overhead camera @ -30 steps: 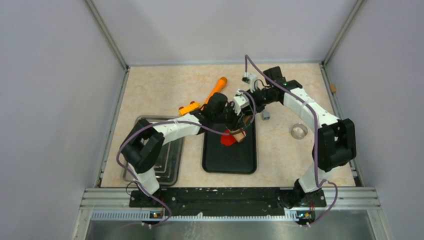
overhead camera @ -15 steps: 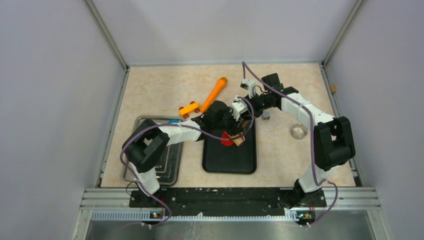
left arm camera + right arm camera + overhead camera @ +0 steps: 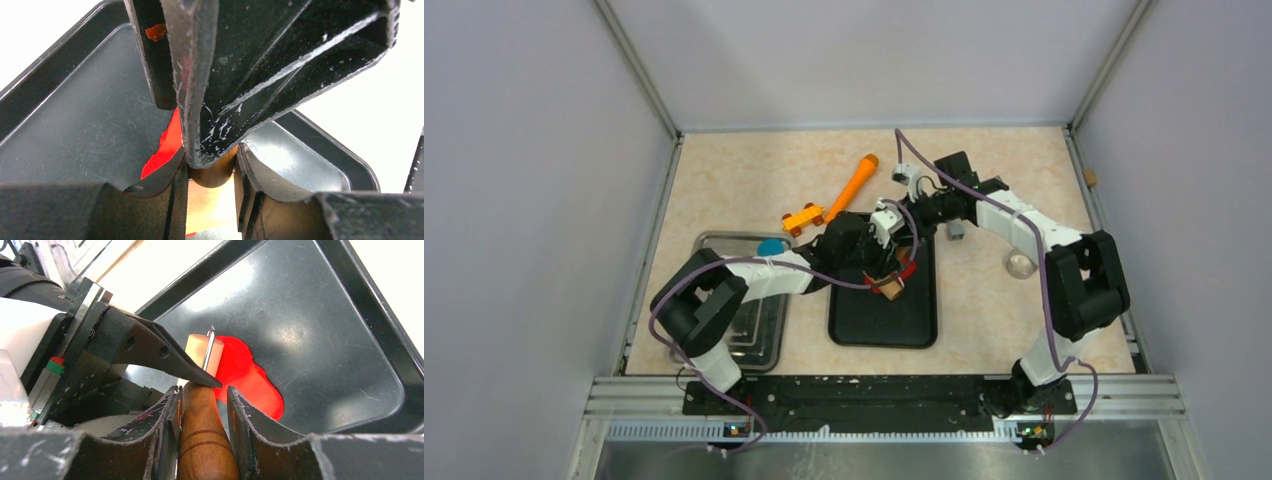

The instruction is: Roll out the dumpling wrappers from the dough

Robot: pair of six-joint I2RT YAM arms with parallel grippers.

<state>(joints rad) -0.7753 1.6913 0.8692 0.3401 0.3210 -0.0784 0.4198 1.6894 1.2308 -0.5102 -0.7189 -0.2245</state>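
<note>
The left gripper (image 3: 210, 169) and the right gripper (image 3: 203, 392) are each clamped shut on the single handle of the pin (image 3: 890, 287). In the last second both arms have swung it toward the near side of the tray (image 3: 864, 325). The dough (image 3: 250, 375) in the tray's far half was a plain blob and is now a thin sheet, partly hidden under the pin. The pass seems to be flattening it, and more rolling is likely needed.

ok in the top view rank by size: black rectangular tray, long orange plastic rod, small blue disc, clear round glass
1. black rectangular tray
2. long orange plastic rod
3. clear round glass and small blue disc look about alike, so unranked
</note>
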